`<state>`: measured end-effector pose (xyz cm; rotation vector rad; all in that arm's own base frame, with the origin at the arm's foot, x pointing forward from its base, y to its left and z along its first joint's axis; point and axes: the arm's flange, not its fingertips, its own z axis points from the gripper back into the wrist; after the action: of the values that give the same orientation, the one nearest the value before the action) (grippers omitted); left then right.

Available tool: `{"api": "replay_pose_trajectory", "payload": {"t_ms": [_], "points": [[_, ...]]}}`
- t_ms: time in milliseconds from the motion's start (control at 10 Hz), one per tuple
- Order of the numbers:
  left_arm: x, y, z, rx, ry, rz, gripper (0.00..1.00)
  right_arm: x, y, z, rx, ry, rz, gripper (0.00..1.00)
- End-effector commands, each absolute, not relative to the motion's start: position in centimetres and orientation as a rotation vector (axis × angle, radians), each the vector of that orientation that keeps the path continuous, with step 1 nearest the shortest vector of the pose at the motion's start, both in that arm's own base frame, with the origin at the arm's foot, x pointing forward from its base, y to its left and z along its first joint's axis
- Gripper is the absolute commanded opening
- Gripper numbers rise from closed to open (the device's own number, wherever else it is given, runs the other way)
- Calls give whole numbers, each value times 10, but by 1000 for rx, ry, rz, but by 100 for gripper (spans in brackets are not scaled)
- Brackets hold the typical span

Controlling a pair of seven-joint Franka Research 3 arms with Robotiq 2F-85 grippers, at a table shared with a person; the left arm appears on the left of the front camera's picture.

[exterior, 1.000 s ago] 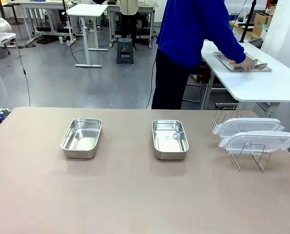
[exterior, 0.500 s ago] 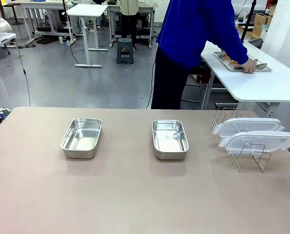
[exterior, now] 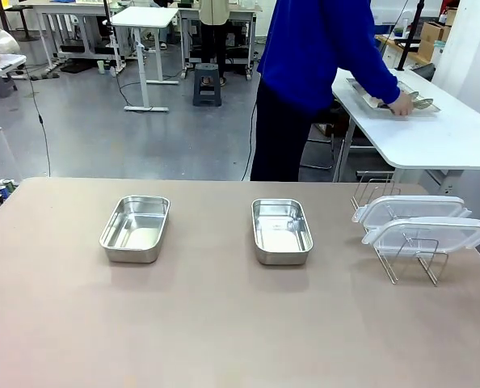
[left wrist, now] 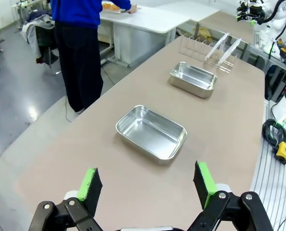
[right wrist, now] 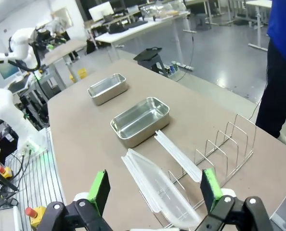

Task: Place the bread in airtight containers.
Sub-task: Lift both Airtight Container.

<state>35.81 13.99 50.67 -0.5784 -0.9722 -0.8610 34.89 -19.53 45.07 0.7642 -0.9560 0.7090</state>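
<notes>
Well, both grippers hang wide open, green-padded fingers (left wrist: pixel 91 180) touching nothing: left gripper (left wrist: pixel 147 180) over the table (left wrist: pixel 229 125) near one shiny rectangular steel pan (left wrist: pixel 151 132), right gripper (right wrist: pixel 155 185) above translucent plastic lids (right wrist: pixel 176 154) in a wire rack (right wrist: pixel 229 139). The other steel pan (exterior: pixel 281 230) sits well apart from it, both long axes running toward the far edge. Golden-brown bread (left wrist: pixel 110 6) is on the white side table (left wrist: pixel 152 19) by the person's hand (left wrist: pixel 132 8), too tiny to tell its direction.

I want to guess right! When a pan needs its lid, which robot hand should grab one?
Probably the right hand: it is open, and the lids in the wire rack lie just ahead of it. The left hand faces the pans, farther from the rack.
</notes>
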Motion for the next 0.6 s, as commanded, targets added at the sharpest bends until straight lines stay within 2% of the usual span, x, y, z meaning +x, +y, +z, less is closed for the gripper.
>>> {"api": "replay_pose_trajectory", "payload": {"t_ms": [0,500], "points": [[358,140,504,-589,-1011,-874,100,351,-196,451,765,-1001,727,100],[358,140,504,-589,-1011,-874,100,351,-196,451,765,-1001,727,100]]}}
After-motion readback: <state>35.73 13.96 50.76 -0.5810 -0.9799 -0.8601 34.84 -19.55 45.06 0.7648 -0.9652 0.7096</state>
